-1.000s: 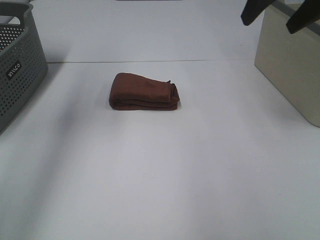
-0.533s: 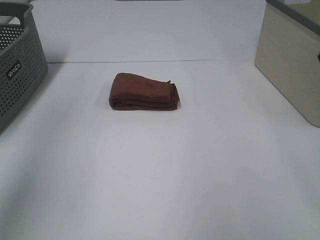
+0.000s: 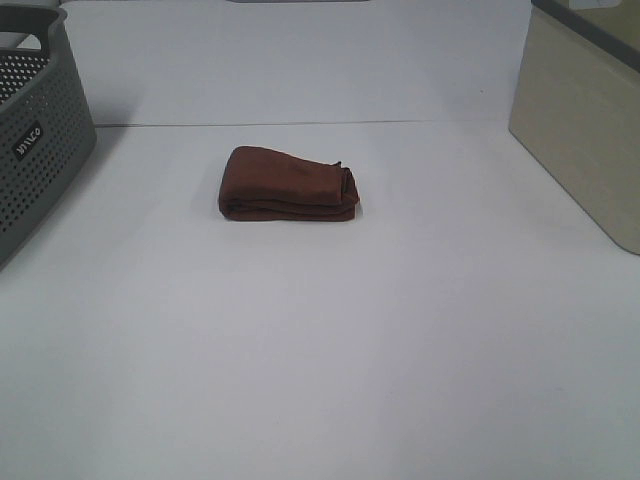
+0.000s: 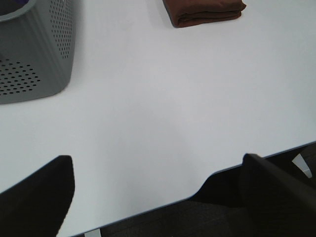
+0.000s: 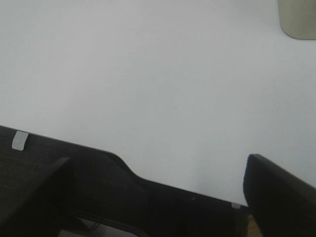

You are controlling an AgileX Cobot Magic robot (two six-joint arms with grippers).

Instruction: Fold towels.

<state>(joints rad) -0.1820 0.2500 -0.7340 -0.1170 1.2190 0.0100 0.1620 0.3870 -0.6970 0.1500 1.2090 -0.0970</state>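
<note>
The dark reddish-brown towel [image 3: 290, 183] lies folded into a small thick bundle on the white table [image 3: 320, 340], a little left of the middle and toward the back. It also shows in the left wrist view [image 4: 205, 11]; its white tag is hidden. Neither gripper shows in the exterior high view. My left gripper [image 4: 155, 163] is open and empty, held back over the table's near edge, far from the towel. My right gripper [image 5: 159, 162] is open and empty, also over the table's near edge, with no towel in its view.
A grey perforated basket [image 3: 40, 130] stands at the table's left side and shows in the left wrist view [image 4: 34, 49]. A beige bin [image 3: 585, 120] stands at the right side; its corner shows in the right wrist view [image 5: 298, 19].
The dark gripper fingers seen at the top right of the exterior high view one second ago have left that view. The towel has not moved.
</note>
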